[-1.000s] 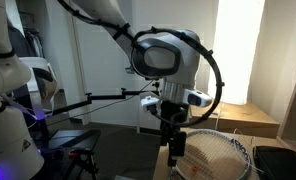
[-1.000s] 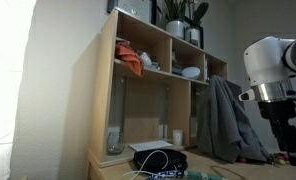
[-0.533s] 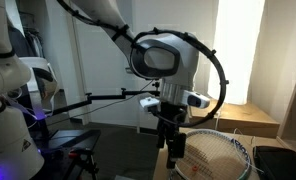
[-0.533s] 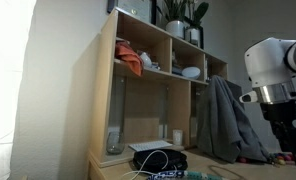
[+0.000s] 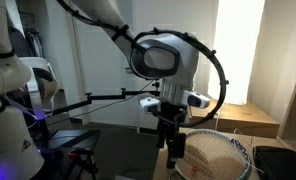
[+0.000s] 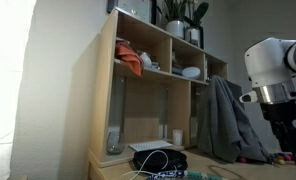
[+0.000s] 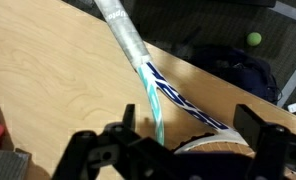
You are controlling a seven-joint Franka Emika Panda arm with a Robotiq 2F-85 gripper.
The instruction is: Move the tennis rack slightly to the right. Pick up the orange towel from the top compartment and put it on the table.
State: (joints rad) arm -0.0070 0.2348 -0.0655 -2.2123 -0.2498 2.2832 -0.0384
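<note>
In the wrist view the tennis rack (image 7: pixel 168 92) lies on the light wooden table (image 7: pixel 48 80), its grey handle pointing up-left and its blue-and-white throat running down to the head at the bottom edge. My gripper (image 7: pixel 193 125) hangs open just above the throat, one finger on each side, holding nothing. In an exterior view the gripper (image 5: pixel 173 147) hovers beside the strung racket head (image 5: pixel 220 156). The orange towel (image 6: pixel 131 62) lies crumpled in the top left compartment of the wooden shelf (image 6: pixel 106 90), far from the arm.
A white bowl (image 6: pixel 190 72) sits in a neighbouring compartment and plants (image 6: pixel 178 15) stand on the shelf top. A grey jacket (image 6: pixel 223 120) hangs beside the shelf. A black device with cables (image 6: pixel 158 160) sits below. Beyond the table edge are a dark bag (image 7: pixel 238 70) and a tennis ball (image 7: pixel 254 39).
</note>
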